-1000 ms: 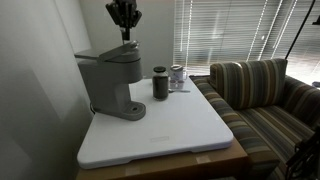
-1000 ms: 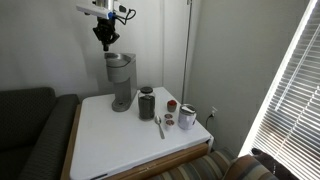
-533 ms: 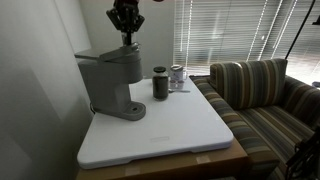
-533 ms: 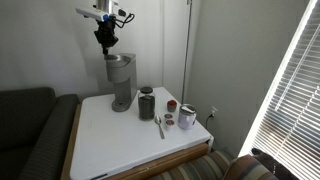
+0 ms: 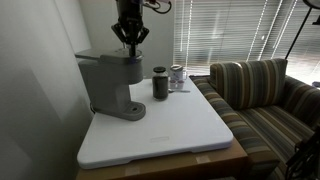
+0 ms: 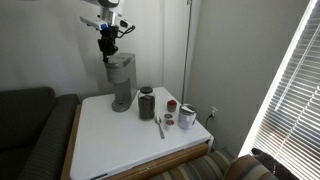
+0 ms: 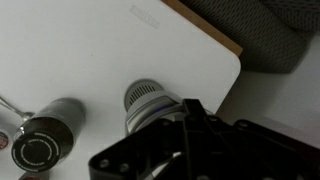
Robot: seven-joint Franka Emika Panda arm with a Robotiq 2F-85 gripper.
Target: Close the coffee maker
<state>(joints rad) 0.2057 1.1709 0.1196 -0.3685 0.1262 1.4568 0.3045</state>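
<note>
The grey coffee maker stands at the back corner of the white table, and it shows in both exterior views. Its top lid lies low on the head; I cannot tell whether it is fully down. My gripper is shut and empty. It points straight down, just above the top of the head, at or very near the lid. In the wrist view the shut fingers cover most of the machine, and only a round ribbed part of it shows.
A dark cylindrical jar stands beside the machine. Small coffee pods, a white canister and a spoon lie farther along. A striped sofa borders the table, and a wall stands close behind the machine.
My gripper has come down from a little above the coffee maker to just over its lid, shifting slightly sideways. The objects on the table have not moved.
</note>
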